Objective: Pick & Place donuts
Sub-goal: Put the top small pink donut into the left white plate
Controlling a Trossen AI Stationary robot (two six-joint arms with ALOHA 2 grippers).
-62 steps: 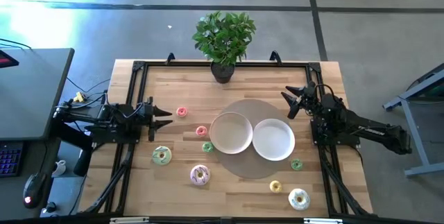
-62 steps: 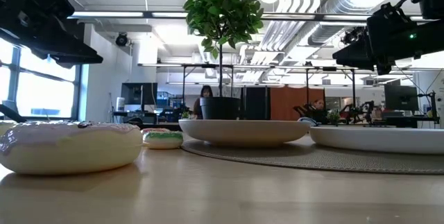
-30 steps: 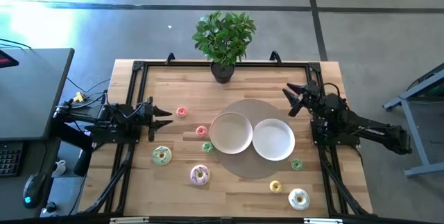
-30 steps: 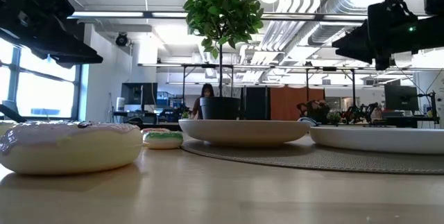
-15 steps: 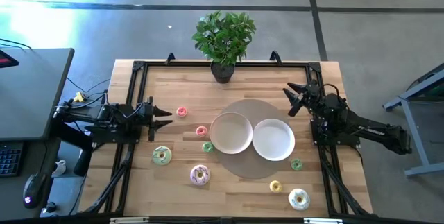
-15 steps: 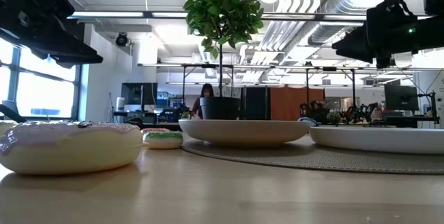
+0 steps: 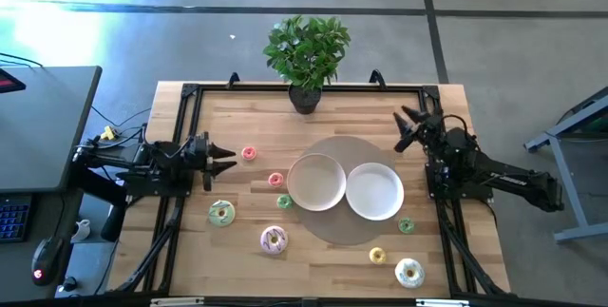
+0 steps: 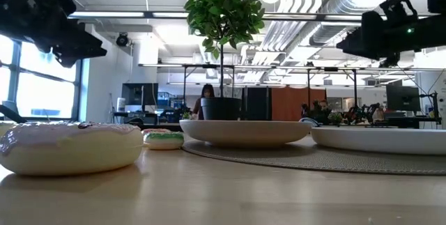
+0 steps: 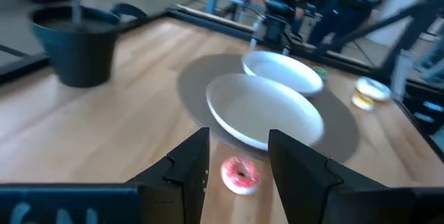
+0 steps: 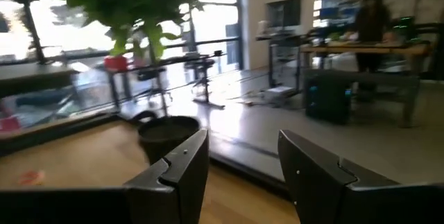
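**A:** Since a moment back, what shifted?

**B:** Only my arms, slightly. My left gripper [image 7: 224, 153] nudged toward the small pink donut [image 7: 249, 154]; my right gripper [image 7: 407, 130] turned to point more toward the table's back edge. No donut moved.

**A:** Fingers?

**B:** Both pairs stand part open, holding nothing.

**A:** Where are the donuts?

**B:** Taking the two white plates [image 7: 316, 182] as centre: five lie from 7 to 10 o'clock, three around 4 to 5 o'clock. None is on a plate yet.

**A:** Risks?

**B:** My left wrist sees the donut [image 9: 240, 175] low between my fingers. I judge a flat approach could shove it along the wood instead of gripping it.

**A:** Anything unclear?

**B:** From table height, one large donut [image 8: 70, 146] blocks most of the others, and my right wrist sees only a blurred pink one.
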